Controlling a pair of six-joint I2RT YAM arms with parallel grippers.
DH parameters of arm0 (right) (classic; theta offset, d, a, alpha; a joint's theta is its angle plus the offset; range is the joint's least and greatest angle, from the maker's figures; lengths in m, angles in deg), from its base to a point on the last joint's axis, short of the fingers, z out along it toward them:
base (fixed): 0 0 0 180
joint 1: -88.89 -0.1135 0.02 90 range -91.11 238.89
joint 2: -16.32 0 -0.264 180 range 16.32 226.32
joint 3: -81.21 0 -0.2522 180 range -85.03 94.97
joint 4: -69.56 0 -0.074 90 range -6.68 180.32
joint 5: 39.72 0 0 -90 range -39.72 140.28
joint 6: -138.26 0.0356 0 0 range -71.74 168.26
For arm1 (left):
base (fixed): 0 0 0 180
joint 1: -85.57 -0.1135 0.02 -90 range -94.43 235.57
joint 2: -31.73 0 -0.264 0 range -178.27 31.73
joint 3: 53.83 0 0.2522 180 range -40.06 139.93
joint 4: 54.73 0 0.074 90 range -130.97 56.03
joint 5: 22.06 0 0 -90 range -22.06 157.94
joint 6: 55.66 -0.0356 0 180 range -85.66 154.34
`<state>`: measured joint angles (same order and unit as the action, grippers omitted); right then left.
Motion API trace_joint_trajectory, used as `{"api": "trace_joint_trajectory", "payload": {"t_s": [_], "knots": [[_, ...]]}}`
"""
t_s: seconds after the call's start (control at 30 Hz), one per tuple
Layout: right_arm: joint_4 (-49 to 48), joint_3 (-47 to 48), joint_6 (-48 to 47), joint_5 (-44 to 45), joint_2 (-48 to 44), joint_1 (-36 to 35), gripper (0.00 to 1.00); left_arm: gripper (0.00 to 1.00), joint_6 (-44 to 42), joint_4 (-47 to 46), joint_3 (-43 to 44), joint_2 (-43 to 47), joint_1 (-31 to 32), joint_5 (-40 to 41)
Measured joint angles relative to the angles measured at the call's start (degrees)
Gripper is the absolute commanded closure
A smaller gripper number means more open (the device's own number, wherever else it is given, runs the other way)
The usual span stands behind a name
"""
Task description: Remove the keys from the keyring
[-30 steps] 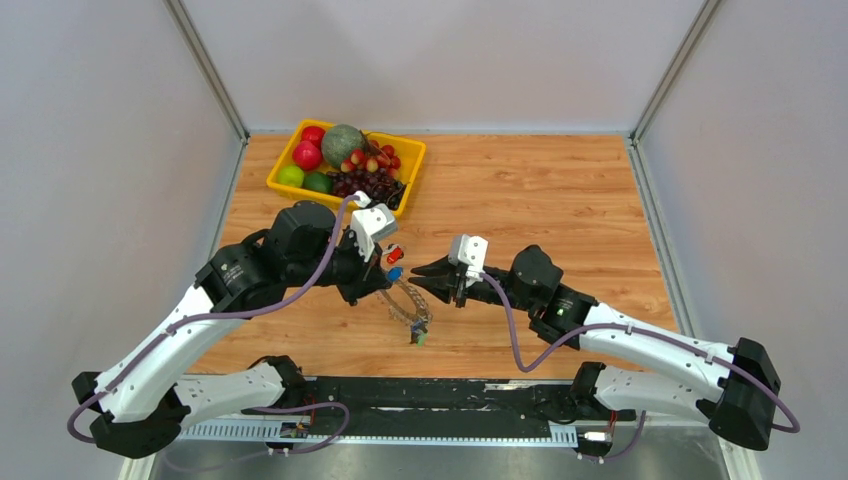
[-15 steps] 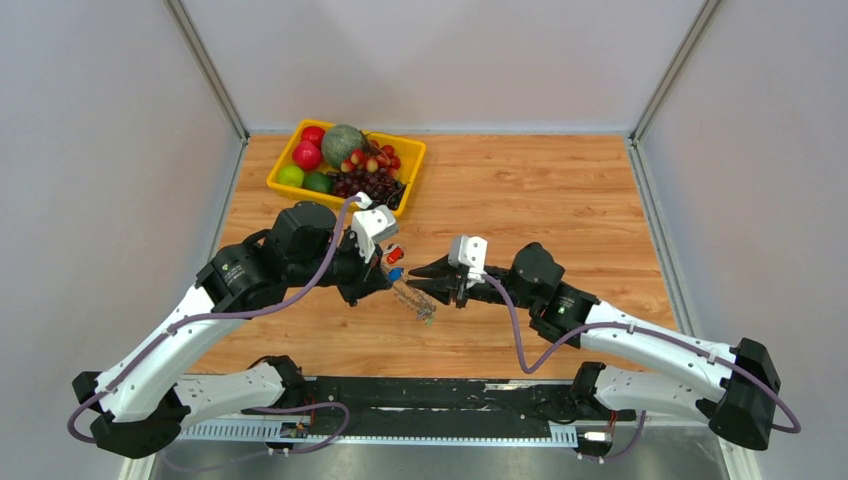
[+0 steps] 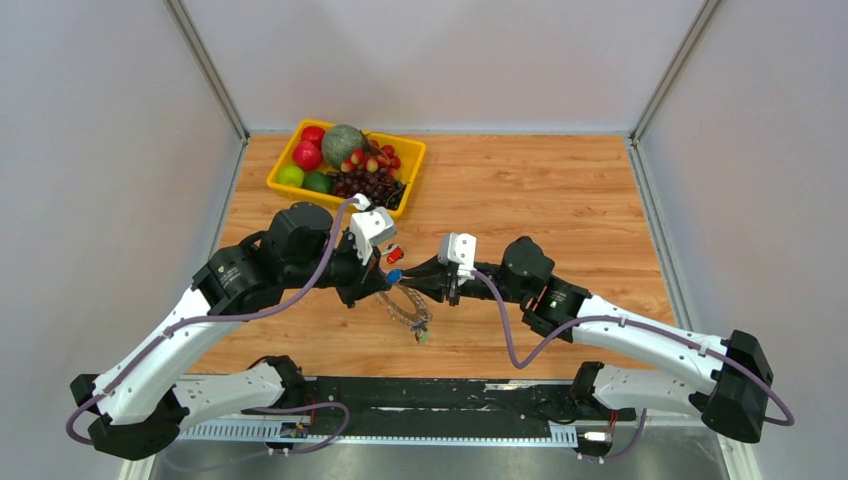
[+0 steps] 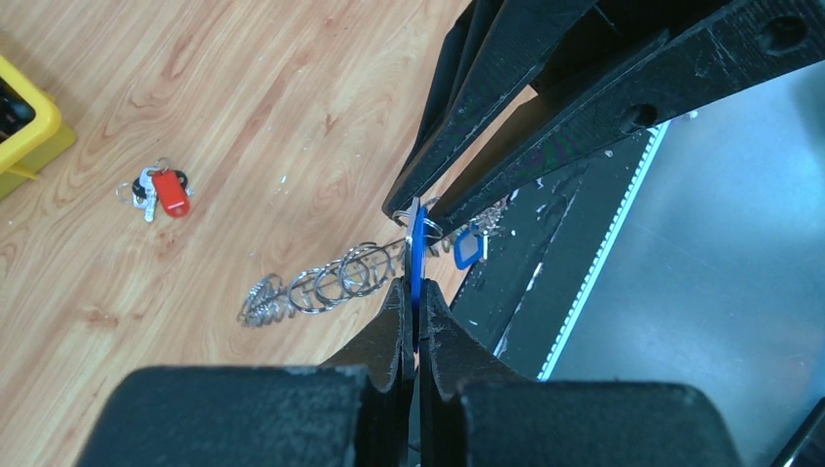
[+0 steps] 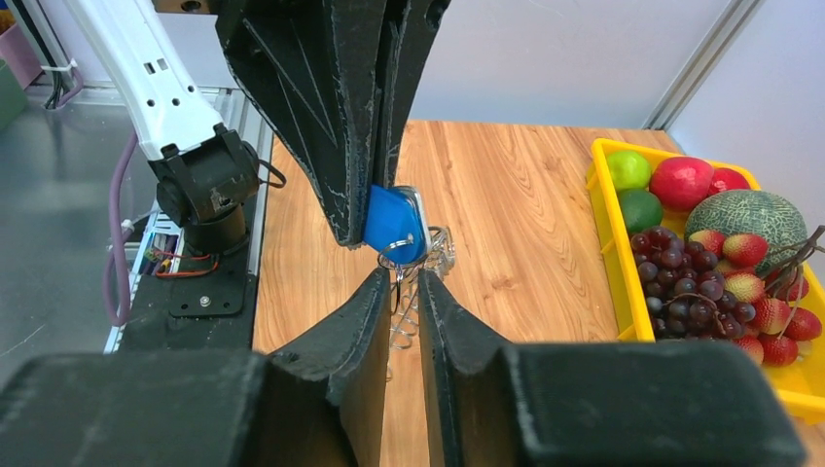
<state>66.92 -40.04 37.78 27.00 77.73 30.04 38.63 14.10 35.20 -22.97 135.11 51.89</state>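
Both arms meet over the table (image 3: 560,200), on the near side of the yellow tray (image 4: 29,131) and close to its right-hand corner.

- Left end effector (image 4: 412,297): fingers pressed together on the flat head of the blue key (image 5: 392,226), key held edge-on between the pads.
- Right end effector (image 5: 402,284): facing the left one tip to tip, just under the blue key. Fingers almost together, a narrow slot left between them. Ring wire sits in that slot. Cannot tell whether the pads actually pinch it.
- Keyring (image 4: 336,282): attached at the blue key's head. From there it trails as a run of silvery loops away from the tray, toward the arm bases, its low end down near the wood. A second small blue piece hangs from that low end, well below the right fingers.
- Red key (image 4: 171,193): lies flat on the wood with a little ring, loose from the big loop, between the tray and the held blue key.
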Motion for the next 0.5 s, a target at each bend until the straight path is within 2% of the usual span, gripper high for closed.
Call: {"api": "trace_joint_trajectory", "payload": {"t_s": [0.07,0.17,0.27,0.5], "knots": [[0.3,0.0,-0.1,0.0,0.1,0.0,0.79,1.0,-0.2,0.0,0.0,0.2,0.0,0.0],[0.3,0.0,-0.2,0.0,0.1,0.0,0.86,1.0,-0.3,0.0,0.0,0.4,0.0,0.0],[0.3,0.0,-0.2,0.1,0.1,0.0,1.0,1.0,-0.5,0.0,0.0,0.6,0.0,0.0],[0.4,0.0,-0.3,0.7,0.0,-0.1,1.0,1.0,-0.8,0.0,0.0,0.7,0.0,0.3]]}}
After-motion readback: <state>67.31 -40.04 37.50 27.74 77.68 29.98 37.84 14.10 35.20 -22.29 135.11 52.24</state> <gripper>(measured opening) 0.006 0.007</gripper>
